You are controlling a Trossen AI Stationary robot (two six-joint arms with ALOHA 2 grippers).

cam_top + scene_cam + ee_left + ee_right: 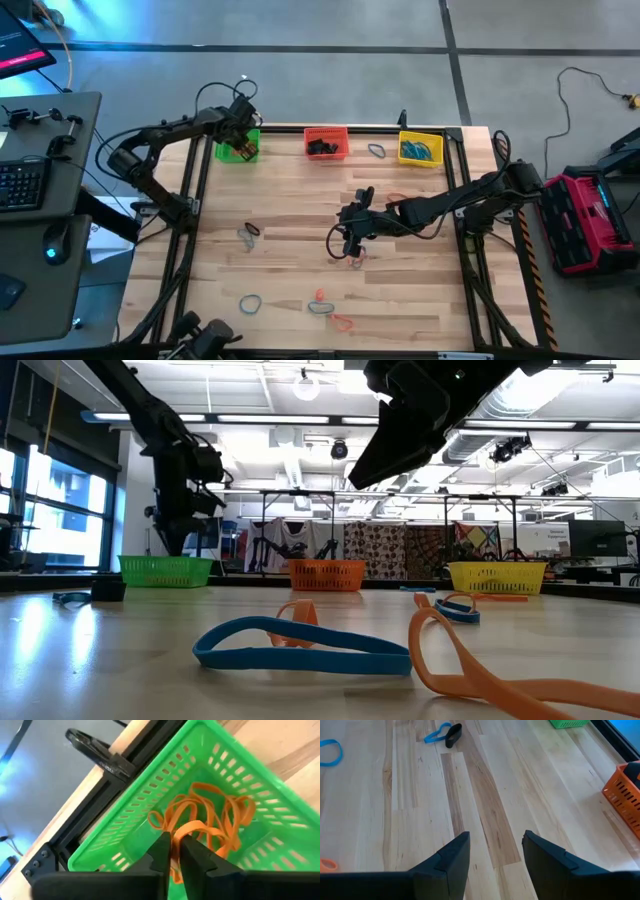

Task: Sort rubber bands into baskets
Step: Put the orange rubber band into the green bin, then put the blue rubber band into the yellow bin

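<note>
My left gripper (175, 841) reaches down into the green basket (150, 790), shut on an orange rubber band. Several more orange bands (220, 812) lie heaped on the basket's floor. In the high view this gripper (241, 138) is at the far left of the table. The red-orange basket (326, 142) holds black bands, and the yellow basket (421, 148) holds blue ones. My right gripper (495, 852) hangs open over bare wood at mid-table (350, 238), with nothing between its fingers. My left gripper pinches one strand of an orange band (189, 828) between its two fingers. The fingers slant down from above into the green basket. The rest of the band runs slack onto the heap of orange bands on the basket's floor.
Loose bands lie on the table: a grey and a black one (250, 232) at the left, a teal one (249, 303), a grey one (320, 307) and orange ones (342, 322) near the front edge, and one (377, 151) between the red-orange and yellow baskets.
</note>
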